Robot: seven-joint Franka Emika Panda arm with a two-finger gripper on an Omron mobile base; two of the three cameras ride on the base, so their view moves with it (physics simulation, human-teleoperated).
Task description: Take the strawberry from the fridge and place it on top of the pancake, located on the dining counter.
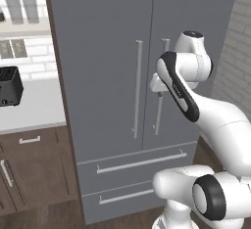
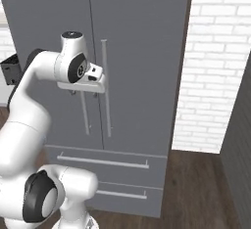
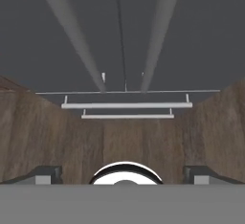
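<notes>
Left base view is showing you the tall matte grey double-door fridge [image 1: 112, 76] with both doors shut, its two long vertical bar handles [image 1: 138, 88] running down either side of the centre seam and two drawers with horizontal bar pulls [image 1: 141, 162] sitting below. You are seeing the white arm reaching up from the lower right, with its hand [image 1: 158, 83] hanging just in front of the right-hand handle; whether it is touching that handle you cannot tell. To the left, a black toaster [image 1: 10, 86] is sitting on a narrow white counter [image 1: 34, 108] above dark brown wood cabinets [image 1: 34, 171]. In the right base view the white hand is hovering over the same pair of handles [image 2: 105, 88], and a white brick wall [image 2: 215, 71] is standing to the right of the fridge above a dark wood floor [image 2: 196, 189]. In the hand view the camera is looking down along the closed doors, the two handles [image 3: 72, 31] converging towards the drawer pulls [image 3: 127, 106], and the gripper [image 3: 122, 174] is standing wide open with nothing between its dark fingertips [image 3: 45, 174], which are showing far apart at the bottom corners. With the doors closed, you are not getting any sight of what is inside.
</notes>
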